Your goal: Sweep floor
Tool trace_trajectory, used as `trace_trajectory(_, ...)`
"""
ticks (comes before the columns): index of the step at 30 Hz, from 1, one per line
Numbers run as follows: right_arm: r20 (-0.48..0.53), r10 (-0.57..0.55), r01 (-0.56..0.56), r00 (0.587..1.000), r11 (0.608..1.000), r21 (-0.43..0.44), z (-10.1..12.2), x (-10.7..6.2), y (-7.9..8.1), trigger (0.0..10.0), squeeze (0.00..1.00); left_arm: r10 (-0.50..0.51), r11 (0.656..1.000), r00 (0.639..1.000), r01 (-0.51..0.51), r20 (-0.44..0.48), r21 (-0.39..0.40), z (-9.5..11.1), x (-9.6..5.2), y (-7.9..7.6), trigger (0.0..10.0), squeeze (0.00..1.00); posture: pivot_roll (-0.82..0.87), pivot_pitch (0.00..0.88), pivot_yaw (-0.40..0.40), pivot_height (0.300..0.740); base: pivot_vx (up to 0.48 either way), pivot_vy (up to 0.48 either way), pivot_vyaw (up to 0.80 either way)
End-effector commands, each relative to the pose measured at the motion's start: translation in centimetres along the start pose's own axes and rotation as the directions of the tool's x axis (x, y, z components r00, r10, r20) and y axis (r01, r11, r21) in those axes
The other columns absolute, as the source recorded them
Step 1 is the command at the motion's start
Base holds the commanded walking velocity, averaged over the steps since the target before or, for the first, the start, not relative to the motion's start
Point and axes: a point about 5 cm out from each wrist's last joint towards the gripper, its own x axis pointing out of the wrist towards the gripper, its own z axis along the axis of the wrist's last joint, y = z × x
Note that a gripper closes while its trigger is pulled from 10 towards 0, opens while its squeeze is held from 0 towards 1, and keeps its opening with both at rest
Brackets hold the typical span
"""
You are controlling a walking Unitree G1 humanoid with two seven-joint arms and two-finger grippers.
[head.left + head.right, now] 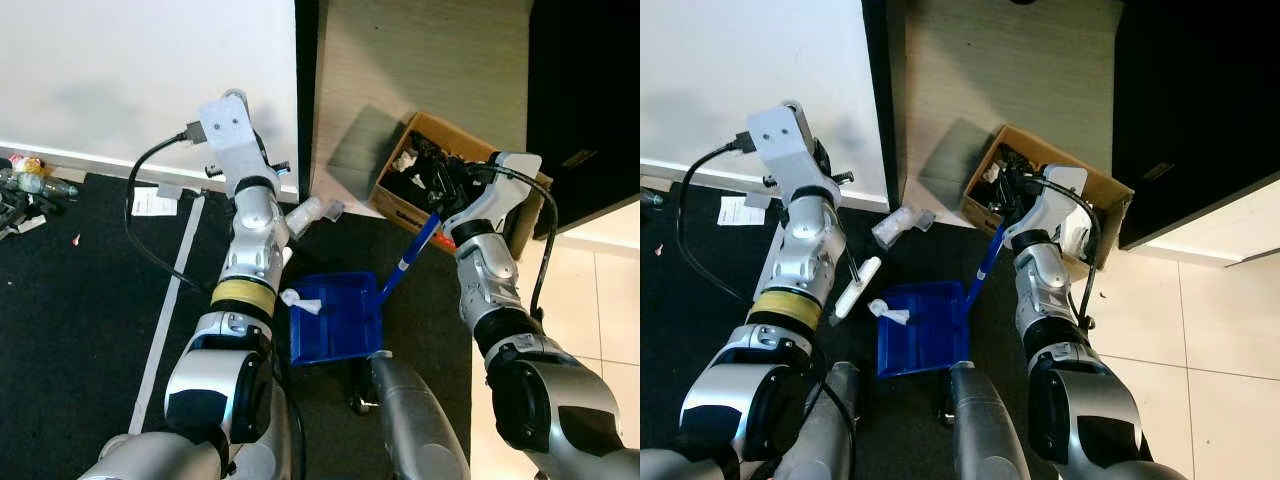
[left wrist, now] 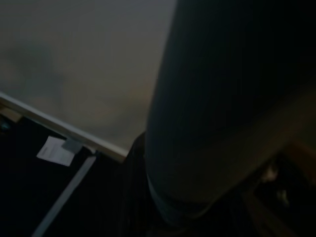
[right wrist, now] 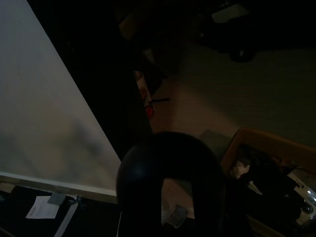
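Head stereo pair steeply downward over dustpan and box (wrist views dim, close).

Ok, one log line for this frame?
sweep floor | right gripper holding blue dustpan by handle | crumpled paper in pan | cardboard box beside

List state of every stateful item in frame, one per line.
blue dustpan: flat on the dark mat, white scrap of litter inside.
dustpan handle: tilted up toward the right claw; grip hidden.
cardboard box: open, holding dark clutter.
white brush: beside the left arm, bristle end by the dustpan.
plastic bottle: lying on its side, on the mat.
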Motion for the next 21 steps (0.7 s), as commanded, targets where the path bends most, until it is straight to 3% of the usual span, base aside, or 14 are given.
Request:
trace_trajectory(1, -0.137, -0.048, 0.056, 0.989, 0.997, 0.054, -2.8, -1.7, -0.5, 10.0, 0.00, -0.028, 0.997, 0.999, 0.024, -0.047, -0.071, 0.8, -0.2, 0.7, 10.0, 0.00, 0.04, 0.268, -0.062, 0.740, 0.000, 0.000, 0.00)
trace_trajectory(2, -0.136, -0.060, 0.069, 0.989, 0.996, 0.058, -2.7, -1.6, -0.8, 10.0, 0.00, -0.014, 0.994, 0.998, 0.008, -0.055, -0.111, 2.1, -0.2, 1.5, 10.0, 0.00, 0.05, 0.262, -0.062, 0.740, 0.000, 0.000, 0.00)
trace_trajectory(6, -0.136, -0.066, 0.075, 0.988, 0.995, 0.060, -2.7, -1.6, -0.9, 10.0, 0.00, -0.019, 0.992, 0.998, 0.011, -0.061, -0.129, 2.7, -0.3, 1.8, 10.0, 0.00, 0.05, 0.261, -0.063, 0.740, 0.000, 0.000, 0.00)
trace_trajectory(7, -0.138, -0.074, 0.084, 0.988, 0.994, 0.065, -2.7, -1.6, -1.0, 10.0, 0.00, -0.015, 0.986, 0.998, 0.004, -0.065, -0.168, 3.4, -0.3, 1.8, 10.0, 0.00, 0.06, 0.257, -0.065, 0.740, 0.000, 0.000, 0.00)
trace_trajectory(9, -0.141, -0.086, 0.096, 0.986, 0.993, 0.071, -2.6, -1.6, -1.2, 10.0, 0.00, -0.004, 0.968, 0.997, -0.015, -0.075, -0.250, 4.6, -0.4, 1.6, 10.0, 0.00, 0.06, 0.254, -0.066, 0.740, 0.000, 0.000, 0.00)
trace_trajectory(10, -0.142, -0.090, 0.101, 0.986, 0.992, 0.073, -2.6, -1.6, -1.2, 10.0, 0.00, -0.035, 0.958, 0.997, 0.012, -0.074, -0.287, 5.1, -0.5, 0.8, 10.0, 0.00, 0.07, 0.251, -0.067, 0.740, 0.000, 0.000, 0.00)
trace_trajectory(12, -0.142, -0.091, 0.102, 0.986, 0.992, 0.074, -2.6, -1.6, -1.2, 10.0, 0.00, -0.064, 0.955, 0.995, 0.039, -0.074, -0.295, 5.3, -0.7, 0.3, 10.0, 0.00, 0.07, 0.250, -0.067, 0.740, 0.000, 0.000, 0.00)
trace_trajectory(16, -0.141, -0.090, 0.101, 0.986, 0.992, 0.075, -2.6, -1.5, -1.1, 10.0, 0.00, -0.131, 0.965, 0.990, 0.115, -0.053, -0.236, 6.0, -0.9, -0.6, 10.0, 0.00, 0.06, 0.245, -0.062, 0.740, 0.000, 0.000, 0.00)
trace_trajectory(19, -0.132, -0.091, 0.102, 0.987, 0.992, 0.076, -2.3, -1.3, -1.2, 10.0, 0.00, -0.212, 0.977, 0.977, 0.212, 0.009, -0.039, 7.5, -0.8, -0.2, 10.0, 0.00, 0.06, 0.240, -0.056, 0.740, 0.000, 0.000, 0.00)
trace_trajectory(21, -0.126, -0.095, 0.104, 0.988, 0.992, 0.075, -2.1, -1.2, -1.4, 10.0, 0.00, -0.262, 0.965, 0.964, 0.260, 0.052, 0.039, 8.8, -0.7, 0.3, 10.0, 0.00, 0.05, 0.237, -0.056, 0.740, 0.000, 0.000, 0.00)
